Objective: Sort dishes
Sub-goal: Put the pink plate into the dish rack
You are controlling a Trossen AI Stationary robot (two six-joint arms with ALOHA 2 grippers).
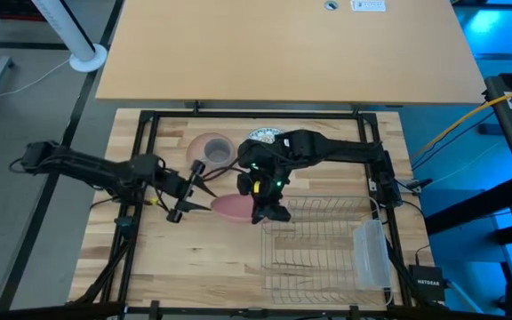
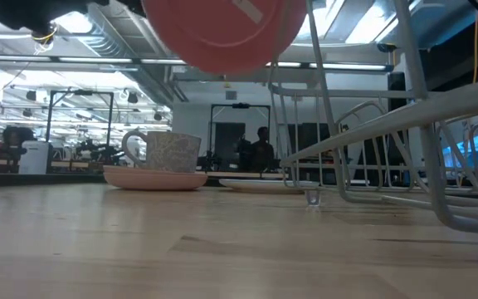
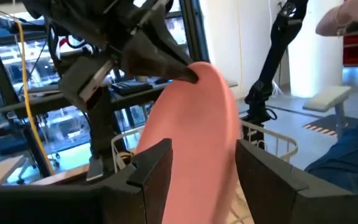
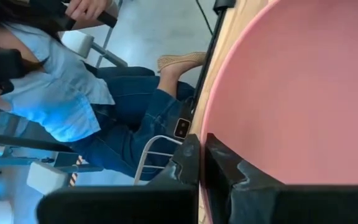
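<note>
- Your right end effector (image 1: 269,210) is clamped on the rim of a salmon-pink plate (image 1: 232,206), holding it in the air at the left edge of the wire rack (image 1: 318,244); in the low view that plate (image 2: 222,33) hangs well clear of the tabletop (image 2: 222,249).
- In the right wrist view the fingers (image 4: 194,165) pinch the plate's edge (image 4: 303,93) with no gap between them.
- Your left end effector (image 1: 204,188) sits just beside the same plate with its fingers spread, one on each side of the plate (image 3: 197,137) in the left wrist view; whether they touch it you cannot tell.
- The second salmon-pink plate (image 1: 210,151) lies flat on the tabletop with the small grey mug (image 2: 171,152) standing on it, and the patterned plate (image 1: 265,136) lies just beside it, partly under the right arm.
- The translucent plastic tray (image 1: 371,253) rests at the rack's right end.
- Judging by this, you are mid-handover of the first plate from the right gripper to the left, in the air.
- Next, close the left fingers on the plate, then open the right gripper to let it go.
</note>
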